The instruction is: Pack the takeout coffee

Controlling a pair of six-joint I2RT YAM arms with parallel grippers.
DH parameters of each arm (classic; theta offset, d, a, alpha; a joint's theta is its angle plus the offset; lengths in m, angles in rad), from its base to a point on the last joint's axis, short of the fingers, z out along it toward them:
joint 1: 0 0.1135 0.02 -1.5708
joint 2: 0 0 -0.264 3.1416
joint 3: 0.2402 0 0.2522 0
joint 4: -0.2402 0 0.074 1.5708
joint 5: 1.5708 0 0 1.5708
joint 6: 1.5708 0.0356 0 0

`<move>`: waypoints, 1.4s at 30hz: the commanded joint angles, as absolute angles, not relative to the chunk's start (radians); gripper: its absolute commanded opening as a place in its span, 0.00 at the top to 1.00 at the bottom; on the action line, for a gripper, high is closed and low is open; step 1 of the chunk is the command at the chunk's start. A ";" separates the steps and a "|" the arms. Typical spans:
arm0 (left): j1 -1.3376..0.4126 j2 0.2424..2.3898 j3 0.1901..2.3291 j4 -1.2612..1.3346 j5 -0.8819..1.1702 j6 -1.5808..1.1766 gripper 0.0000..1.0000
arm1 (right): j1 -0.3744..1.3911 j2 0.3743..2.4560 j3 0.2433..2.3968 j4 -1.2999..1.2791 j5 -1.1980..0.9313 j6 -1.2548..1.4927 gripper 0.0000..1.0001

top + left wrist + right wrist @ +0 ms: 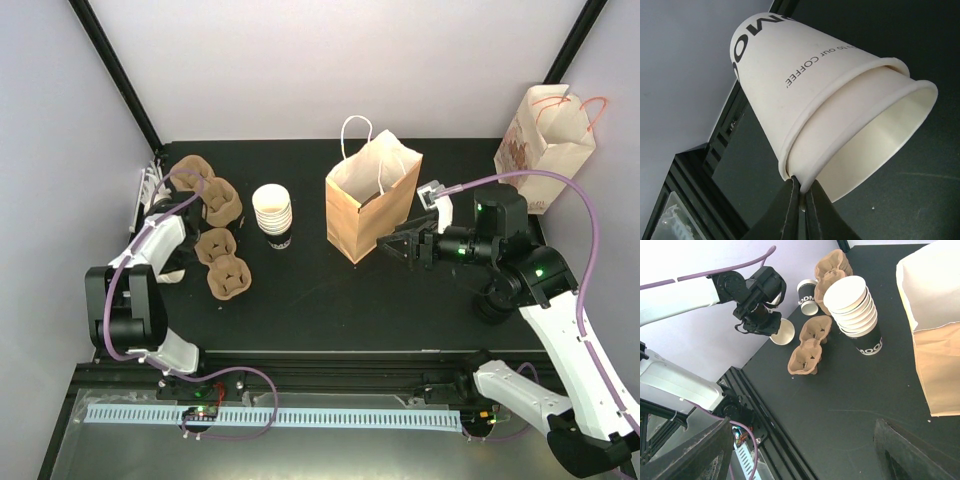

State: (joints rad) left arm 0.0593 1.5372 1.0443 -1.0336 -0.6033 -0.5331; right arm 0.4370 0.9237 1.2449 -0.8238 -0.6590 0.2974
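Observation:
Two nested white takeout coffee cups (840, 100) are tipped on their side at the table's left edge. My left gripper (801, 186) is shut on the rim of the inner one. The right wrist view shows the same gripper (771, 329) with the cup mouth (782, 333) facing the camera. Another takeout coffee cup (807, 291) with a dark band sits just behind it. A stack of several cups (272, 212) stands mid-table. My right gripper (385, 243) hangs open and empty beside the brown paper bag (365, 205).
Several brown pulp cup carriers (220, 235) lie between the held cups and the stack. A white printed bag (545, 135) stands at the back right corner. Black frame rails (300, 360) run along the table's near edge.

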 commanded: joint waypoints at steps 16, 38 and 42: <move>0.027 1.300 1.182 -1.192 -0.440 -0.614 0.98 | 0.440 0.924 1.260 -0.814 -0.671 0.316 0.21; -0.014 0.786 1.080 -1.104 0.541 -0.721 0.98 | 0.440 0.918 1.097 -0.713 -0.698 0.312 0.21; -0.091 0.733 0.952 -0.960 0.713 -0.810 0.99 | 0.443 0.906 1.020 -0.645 -0.700 0.293 0.21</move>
State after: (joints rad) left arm -0.0322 0.7658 1.0283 -1.1118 0.4522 -0.7090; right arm 0.4370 0.9260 1.0763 -0.7357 -0.6842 0.3149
